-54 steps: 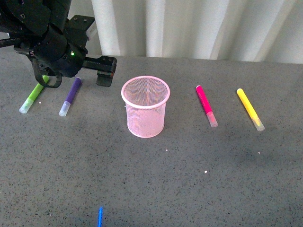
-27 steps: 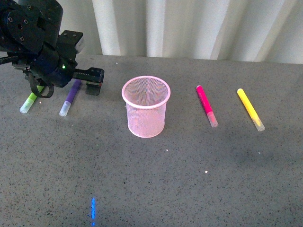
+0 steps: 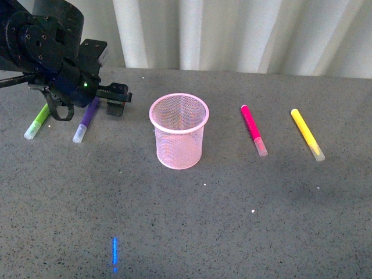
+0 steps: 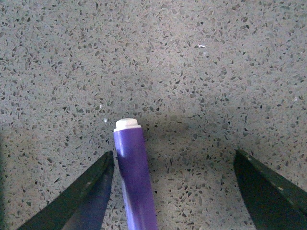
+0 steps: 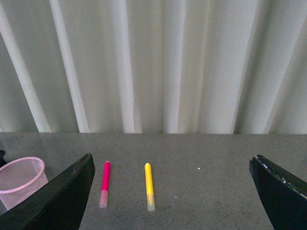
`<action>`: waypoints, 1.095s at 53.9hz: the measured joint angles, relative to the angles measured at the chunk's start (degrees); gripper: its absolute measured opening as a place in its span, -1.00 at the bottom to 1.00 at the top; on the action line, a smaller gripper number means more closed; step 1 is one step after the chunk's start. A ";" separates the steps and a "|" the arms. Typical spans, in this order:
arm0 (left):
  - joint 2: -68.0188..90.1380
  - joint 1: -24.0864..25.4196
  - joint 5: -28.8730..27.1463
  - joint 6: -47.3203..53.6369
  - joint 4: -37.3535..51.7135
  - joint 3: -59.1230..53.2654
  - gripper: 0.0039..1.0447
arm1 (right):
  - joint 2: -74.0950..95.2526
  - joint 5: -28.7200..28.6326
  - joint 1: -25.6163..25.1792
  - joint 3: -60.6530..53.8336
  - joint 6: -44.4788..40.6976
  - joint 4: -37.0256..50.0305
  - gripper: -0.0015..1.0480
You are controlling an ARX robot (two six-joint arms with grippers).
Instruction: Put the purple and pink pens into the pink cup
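The purple pen (image 3: 83,122) lies on the grey table, left of the pink cup (image 3: 179,132). My left gripper (image 3: 88,108) hangs over the pen's far end, open. In the left wrist view the purple pen (image 4: 135,178) lies close beside one finger (image 4: 91,191), and the other finger (image 4: 266,189) stands well apart; the left gripper (image 4: 172,155) holds nothing. The pink pen (image 3: 253,130) lies right of the upright mesh cup. In the right wrist view my right gripper (image 5: 171,160) is wide open and raised, looking at the pink pen (image 5: 104,184) and the cup (image 5: 21,179).
A lime-green marker (image 3: 36,122) lies just left of the purple pen, under the left arm. A yellow marker (image 3: 307,135) lies right of the pink pen. White curtains back the table. A small blue light streak (image 3: 115,253) shows on the near table surface.
My left arm has shifted left and come down over the purple pen's far end. Pens and cup have not moved.
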 joint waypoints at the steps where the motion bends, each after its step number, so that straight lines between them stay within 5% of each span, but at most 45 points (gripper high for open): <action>1: 0.00 0.02 0.00 0.04 0.09 -0.04 0.33 | 0.00 0.00 0.00 0.00 0.00 0.00 0.87; 9: 0.04 0.24 -0.02 0.46 1.36 -0.79 -0.25 | 0.00 0.00 0.00 0.00 0.00 0.00 0.87; 20: 0.04 0.50 -0.68 0.83 1.53 -0.92 -0.73 | 0.00 0.00 0.00 0.00 0.00 0.00 0.87; 59: -10.69 -0.02 1.86 -3.26 7.76 -9.70 -0.76 | 0.00 0.00 0.00 0.00 0.00 0.00 0.87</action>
